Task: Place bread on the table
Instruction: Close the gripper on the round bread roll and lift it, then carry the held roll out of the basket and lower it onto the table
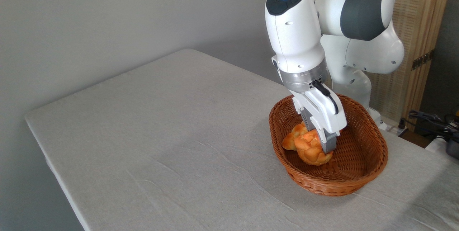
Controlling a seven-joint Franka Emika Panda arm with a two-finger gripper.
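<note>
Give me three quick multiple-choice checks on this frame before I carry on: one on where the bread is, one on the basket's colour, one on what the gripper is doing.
1. Where is the bread?
A. On the bare table
B. Inside the basket
C. Held high above the table

2. What colour is the basket?
A. Brown
B. White
C. Blue

3. Where is the gripper?
A. Parked clear of the basket
B. Down inside the basket, at the bread
C. Pressed onto the table at the left

Answers:
1 B: the bread lies within the wicker rim, low in the basket.
2 A: the weave is reddish brown all round.
3 B: a finger reaches below the rim, right against the bread. Whether the jaws have actually closed on it cannot be told, since the second finger's tip is hidden behind the bread.
</note>
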